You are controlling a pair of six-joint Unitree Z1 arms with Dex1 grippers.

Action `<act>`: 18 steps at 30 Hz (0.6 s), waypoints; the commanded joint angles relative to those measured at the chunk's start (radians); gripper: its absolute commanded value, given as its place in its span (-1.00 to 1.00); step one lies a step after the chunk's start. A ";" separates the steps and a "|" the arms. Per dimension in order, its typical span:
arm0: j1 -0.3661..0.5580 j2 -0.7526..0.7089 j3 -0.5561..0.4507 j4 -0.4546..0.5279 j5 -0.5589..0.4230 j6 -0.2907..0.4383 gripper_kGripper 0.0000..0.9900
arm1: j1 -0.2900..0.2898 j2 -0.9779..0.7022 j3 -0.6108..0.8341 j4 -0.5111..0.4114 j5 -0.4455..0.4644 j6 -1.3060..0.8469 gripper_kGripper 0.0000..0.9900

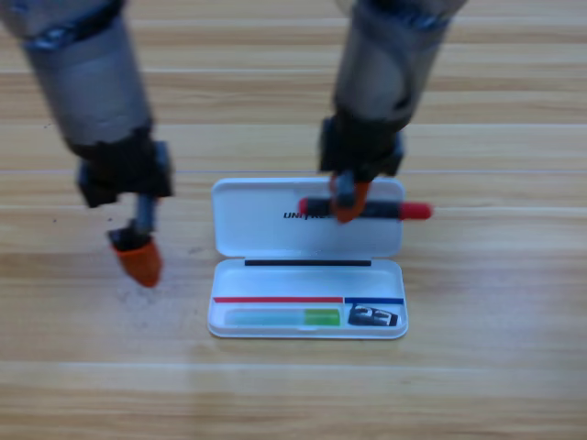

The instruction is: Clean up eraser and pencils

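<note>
Your right gripper (347,209) grips the red-and-black pencil (385,210) over the white case (307,229) lid — green pencil (284,317) and eraser (373,316) lie in its tray. Left gripper (138,259) hangs left of the case, fully open.

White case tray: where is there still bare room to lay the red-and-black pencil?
The tray is bare in its upper strip. Its lower strip is crowded with the green pencil and eraser. The right gripper holds the red-and-black pencil over the lid; the left gripper moves on the left.

Glossy white case (275,220), wooden table (486,275)
</note>
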 commanded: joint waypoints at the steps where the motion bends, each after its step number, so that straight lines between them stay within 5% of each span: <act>1: 0.085 -0.020 0.129 -0.056 -0.006 0.014 1.00 | 0.069 0.202 -0.116 0.041 -0.003 0.013 -1.00; 9: 0.085 -0.035 0.256 -0.154 -0.043 0.005 1.00 | 0.072 0.278 -0.159 0.043 -0.016 0.020 -1.00; 18: 0.085 -0.032 0.285 -0.185 -0.048 0.006 1.00 | 0.070 0.281 -0.166 0.043 -0.016 0.027 -1.00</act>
